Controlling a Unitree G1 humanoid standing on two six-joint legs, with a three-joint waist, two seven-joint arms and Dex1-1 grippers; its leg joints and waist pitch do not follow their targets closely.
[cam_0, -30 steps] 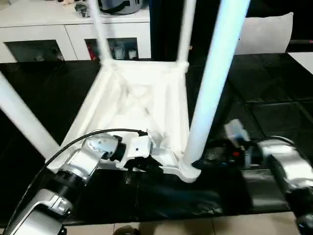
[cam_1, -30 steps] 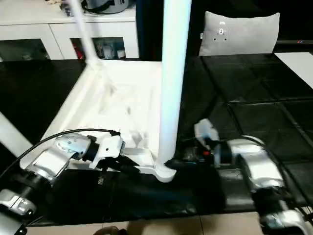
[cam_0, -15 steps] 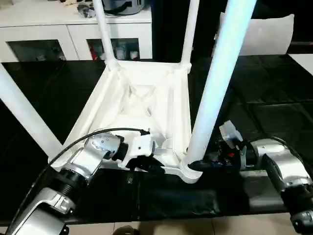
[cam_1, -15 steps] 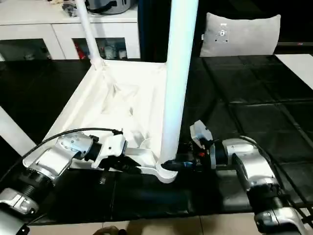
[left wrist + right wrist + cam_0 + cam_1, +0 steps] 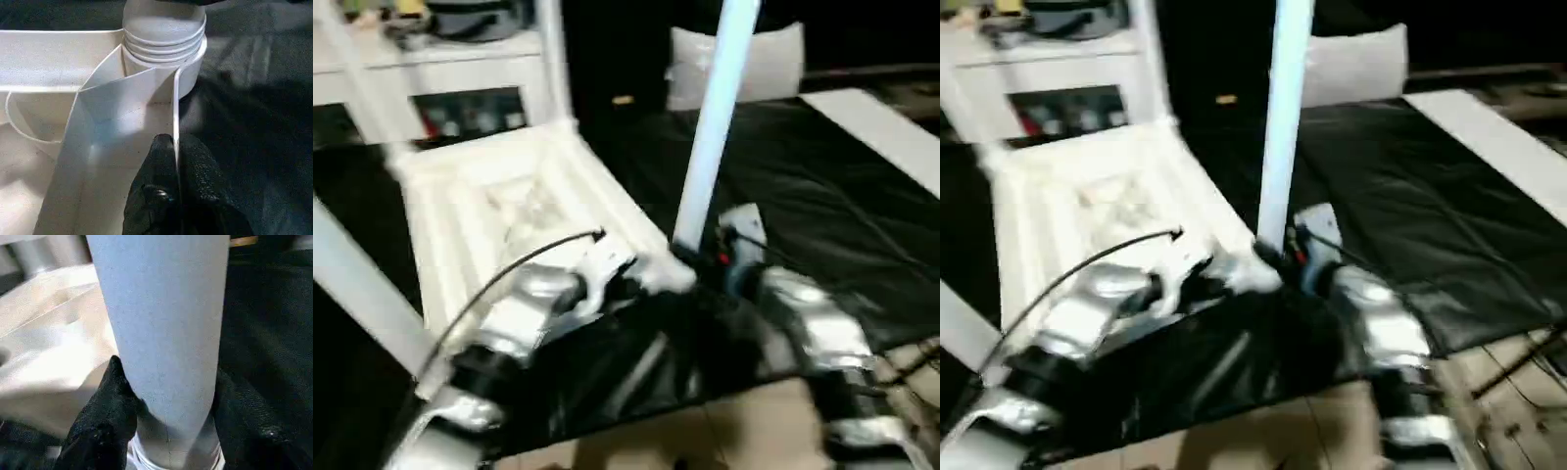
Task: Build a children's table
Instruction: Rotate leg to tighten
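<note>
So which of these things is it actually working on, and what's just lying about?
Part of the job:
- upturned white tabletop
- near leg, clasped by the right tool
- other legs
- left tool, pinching a tabletop rib

Just lying about:
- white cabinet
- grey cushion

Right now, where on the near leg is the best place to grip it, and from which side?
Low on the near leg, just above its ribbed base in the corner socket. It stands upright and round there, so two fingers fit around it. Come level from the outer side, as the right end effector does; the tabletop walls block the inner side.
</note>
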